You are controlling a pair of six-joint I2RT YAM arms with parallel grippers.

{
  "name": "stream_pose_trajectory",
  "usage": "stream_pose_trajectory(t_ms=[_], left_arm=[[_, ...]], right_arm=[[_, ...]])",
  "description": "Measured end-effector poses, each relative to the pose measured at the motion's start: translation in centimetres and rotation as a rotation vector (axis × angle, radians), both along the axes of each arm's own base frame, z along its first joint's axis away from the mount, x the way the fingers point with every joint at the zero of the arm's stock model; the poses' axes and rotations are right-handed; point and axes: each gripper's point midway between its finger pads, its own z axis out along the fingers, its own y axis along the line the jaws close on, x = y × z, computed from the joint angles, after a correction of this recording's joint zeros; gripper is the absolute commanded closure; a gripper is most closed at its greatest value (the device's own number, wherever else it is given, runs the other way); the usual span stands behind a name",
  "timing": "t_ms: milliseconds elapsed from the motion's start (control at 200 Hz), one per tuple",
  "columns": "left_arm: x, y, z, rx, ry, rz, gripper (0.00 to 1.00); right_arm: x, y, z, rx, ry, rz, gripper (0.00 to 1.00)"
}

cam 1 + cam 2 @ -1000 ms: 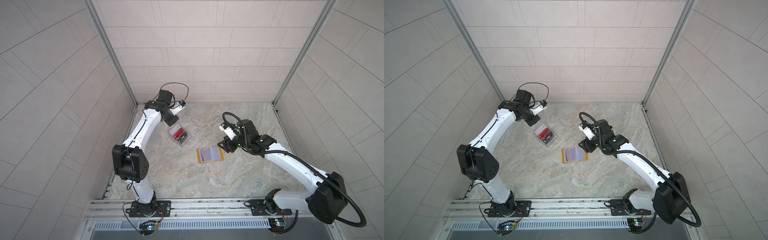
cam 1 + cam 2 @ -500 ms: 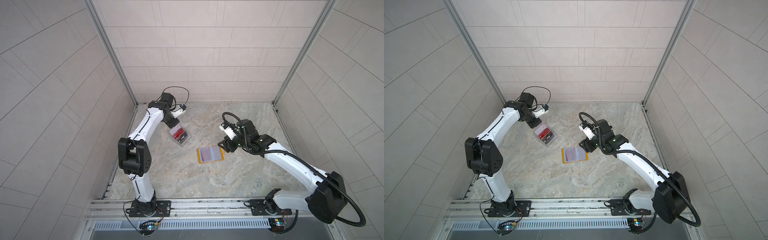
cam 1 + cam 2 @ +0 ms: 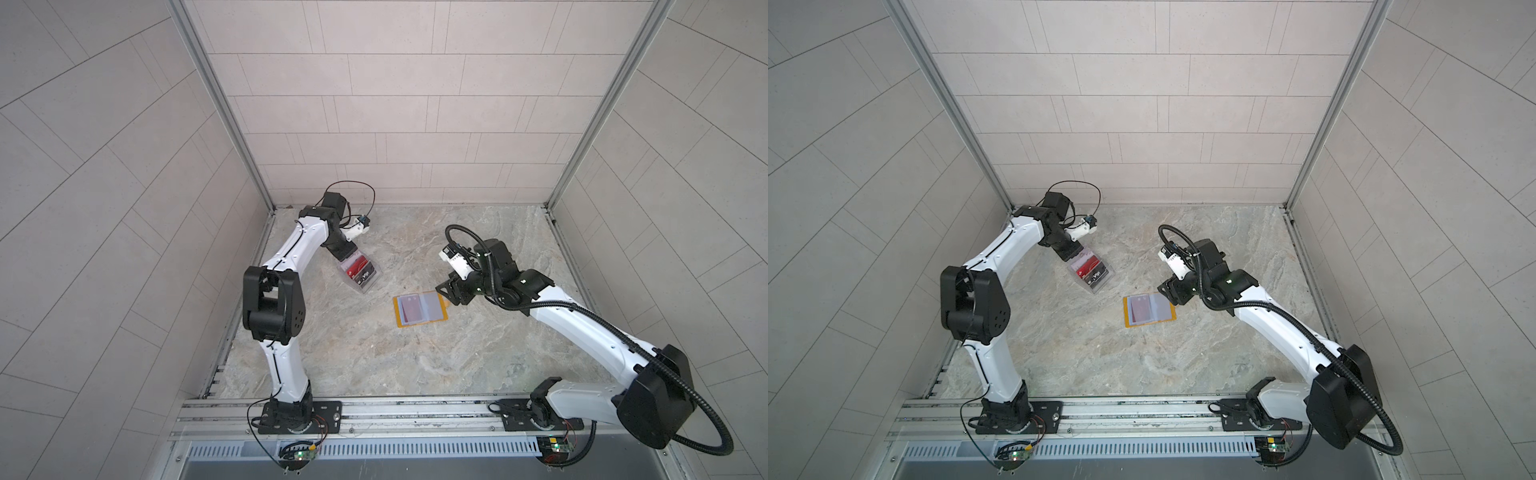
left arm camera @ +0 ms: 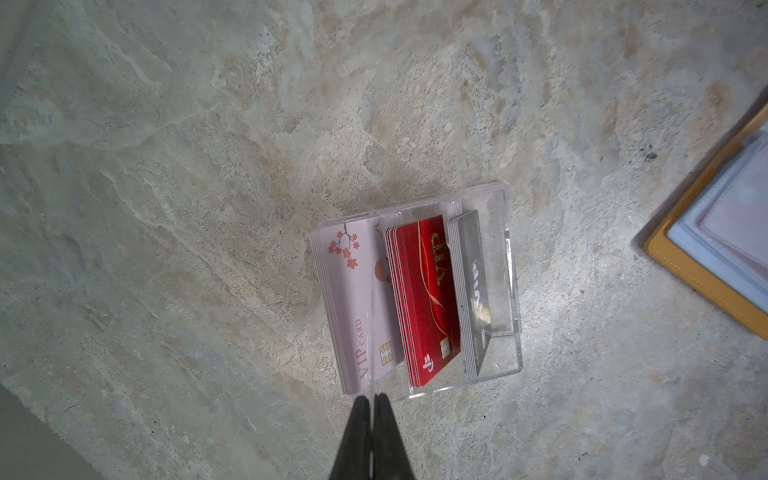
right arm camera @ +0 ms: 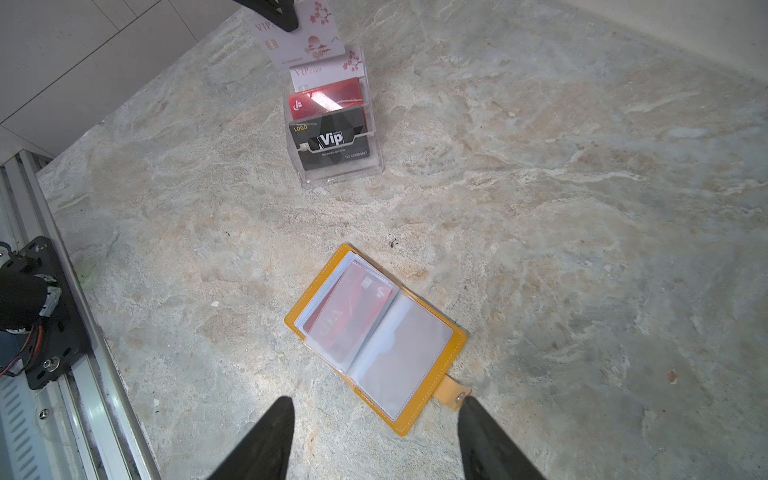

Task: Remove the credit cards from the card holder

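Left gripper (image 4: 371,405) clenched on a whitish card (image 5: 299,39) above the clear box (image 5: 332,174); the card holder (image 5: 446,392) lies open on the surface (image 5: 540,208), a red card (image 5: 349,311) in one sleeve; right gripper (image 5: 376,401), released, hovers at its snap tab

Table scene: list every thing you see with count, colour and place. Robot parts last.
card holder: one, mustard-yellow, lying open mid-table
sleeved card: one, red, in the holder's clear sleeve
clear box: one, transparent, on the table by the left arm
whitish stack: several cards, whitish with pink blossoms, box's end compartment
red stack: several cards, red, box's middle compartment
black stack: several cards, black, box's other end compartment
held card: one, whitish, above the box
table: one, beige marbled, under everything
left claw: one, black, shut on the held card
right claw: one, black, open, at the holder's tab side
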Motion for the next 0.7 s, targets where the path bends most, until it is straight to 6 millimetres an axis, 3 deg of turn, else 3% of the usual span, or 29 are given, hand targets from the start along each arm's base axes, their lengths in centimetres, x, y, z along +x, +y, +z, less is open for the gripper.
stream_pose_trajectory(t_ms=[310, 696], left_arm=[[0.7, -0.1, 0.1, -0.060, -0.015, 0.012, 1.00], [0.8, 0.1, -2.0, -0.121, 0.048, 0.040, 1.00]], right_arm=[[-0.1, -0.1, 0.2, 0.003, -0.006, 0.000, 0.34], [-0.2, -0.1, 0.1, 0.005, -0.008, 0.000, 0.34]])
